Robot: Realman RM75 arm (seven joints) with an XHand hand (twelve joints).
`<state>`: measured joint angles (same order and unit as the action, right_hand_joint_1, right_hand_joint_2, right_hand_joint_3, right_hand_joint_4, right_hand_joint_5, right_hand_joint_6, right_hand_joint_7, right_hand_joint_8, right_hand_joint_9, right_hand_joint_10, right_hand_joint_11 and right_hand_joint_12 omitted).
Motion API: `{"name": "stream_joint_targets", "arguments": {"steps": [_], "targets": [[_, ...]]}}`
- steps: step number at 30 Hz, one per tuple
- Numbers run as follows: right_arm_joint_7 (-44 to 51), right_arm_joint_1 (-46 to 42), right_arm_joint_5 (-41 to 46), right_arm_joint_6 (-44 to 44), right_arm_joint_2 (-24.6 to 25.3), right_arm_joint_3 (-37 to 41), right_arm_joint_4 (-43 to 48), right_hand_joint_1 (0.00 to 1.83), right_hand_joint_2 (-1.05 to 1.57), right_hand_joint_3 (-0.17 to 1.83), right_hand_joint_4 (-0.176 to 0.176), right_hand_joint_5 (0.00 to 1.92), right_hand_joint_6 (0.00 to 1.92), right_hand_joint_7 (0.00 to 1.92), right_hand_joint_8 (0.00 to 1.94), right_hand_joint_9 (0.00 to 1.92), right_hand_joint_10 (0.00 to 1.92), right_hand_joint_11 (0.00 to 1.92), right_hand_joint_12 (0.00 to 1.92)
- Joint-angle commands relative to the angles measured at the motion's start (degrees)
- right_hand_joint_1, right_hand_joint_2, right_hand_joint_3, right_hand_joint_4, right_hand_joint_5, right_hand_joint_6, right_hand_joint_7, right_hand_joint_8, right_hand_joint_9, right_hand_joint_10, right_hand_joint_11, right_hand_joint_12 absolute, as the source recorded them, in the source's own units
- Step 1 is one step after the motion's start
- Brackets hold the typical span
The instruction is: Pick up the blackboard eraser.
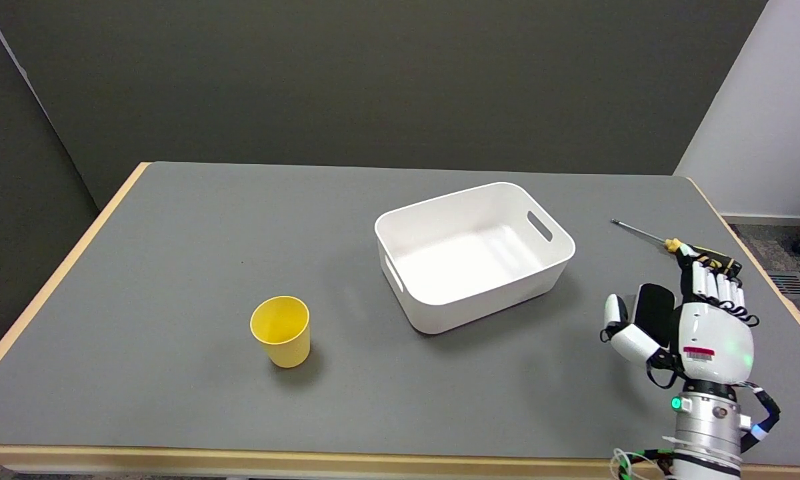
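Note:
The blackboard eraser (652, 308) is a black block with a rounded top, near the table's right front. My right hand (690, 327) reaches in from the lower right and is open around it. The thumb (617, 319) is spread out to its left and the other fingers (715, 283) lie along its right side. The eraser's lower part is hidden behind the thumb and palm.
A white bin (473, 257) stands left of the hand, at mid-table. A yellow cup (281, 331) stands further left. A screwdriver (647, 235) with a yellow-and-black handle lies just behind the fingers. The table's right edge (783, 300) is close.

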<state>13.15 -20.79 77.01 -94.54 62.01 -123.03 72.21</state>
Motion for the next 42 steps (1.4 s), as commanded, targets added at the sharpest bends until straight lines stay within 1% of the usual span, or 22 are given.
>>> {"name": "stream_joint_targets", "arguments": {"steps": [1, 7, 10, 14, 28, 32, 34, 35, 36, 37, 39, 41, 42], "targets": [[20.4, 6.7, 18.6, 0.0, 4.1, -2.6, 6.3, 0.42, 0.67, 0.78, -0.113, 0.13, 0.36, 0.21, 0.46, 0.08, 0.86, 0.08, 1.37], [20.4, 8.5, 28.1, -0.3, 3.7, -2.6, 6.0, 0.41, 0.67, 0.77, -0.123, 0.12, 0.35, 0.18, 0.45, 0.08, 0.86, 0.08, 1.37], [20.4, 9.1, 30.7, -0.3, 3.7, -2.8, 5.5, 0.4, 0.67, 0.76, -0.131, 0.09, 0.33, 0.15, 0.44, 0.05, 0.84, 0.06, 1.34], [20.4, 9.0, 30.6, -0.5, 4.4, -2.9, 5.8, 0.4, 0.63, 0.83, -0.138, 0.07, 0.32, 0.11, 0.45, 0.05, 0.81, 0.03, 1.35], [21.0, 10.6, 30.9, -0.9, 5.5, -4.2, 6.1, 0.4, 0.64, 0.82, -0.152, 0.05, 0.29, 0.1, 0.45, 0.03, 0.8, 0.02, 1.33], [25.0, 11.8, 31.0, -1.0, 5.6, -4.2, 6.2, 0.42, 0.69, 0.76, -0.174, 0.07, 0.34, 0.16, 0.48, 0.08, 0.86, 0.03, 1.31], [26.4, 12.4, 31.0, -1.1, 5.9, -4.1, 5.9, 0.49, 0.71, 0.78, -0.176, 0.1, 0.38, 0.24, 0.6, 0.18, 0.96, 0.06, 1.33], [26.9, 12.6, 30.8, -1.1, 6.0, -4.0, 5.7, 0.51, 0.72, 0.8, -0.176, 0.11, 0.41, 0.28, 0.66, 0.23, 1.0, 0.07, 1.33], [27.1, 12.6, 30.6, -1.1, 6.1, -4.0, 5.6, 0.51, 0.71, 0.87, -0.176, 0.12, 0.43, 0.29, 0.7, 0.27, 1.0, 0.09, 1.33], [27.2, 12.8, 30.5, -1.1, 6.2, -3.9, 5.3, 0.54, 0.71, 0.89, -0.176, 0.12, 0.45, 0.29, 0.81, 0.31, 1.04, 0.11, 1.36], [27.2, 13.0, 30.5, -1.1, 6.2, -3.9, 4.9, 0.67, 0.76, 0.85, -0.176, 0.16, 0.47, 0.25, 1.18, 0.4, 1.22, 0.18, 1.44], [27.2, 13.0, 30.4, -1.1, 6.2, -4.0, 4.4, 0.71, 0.78, 0.86, -0.176, 0.17, 0.48, 0.19, 1.33, 0.44, 1.31, 0.26, 1.52], [27.2, 13.0, 30.3, -1.1, 6.2, -4.0, 4.2, 0.76, 0.79, 0.9, -0.176, 0.19, 0.49, 0.13, 1.46, 0.43, 1.43, 0.36, 1.65]]}}
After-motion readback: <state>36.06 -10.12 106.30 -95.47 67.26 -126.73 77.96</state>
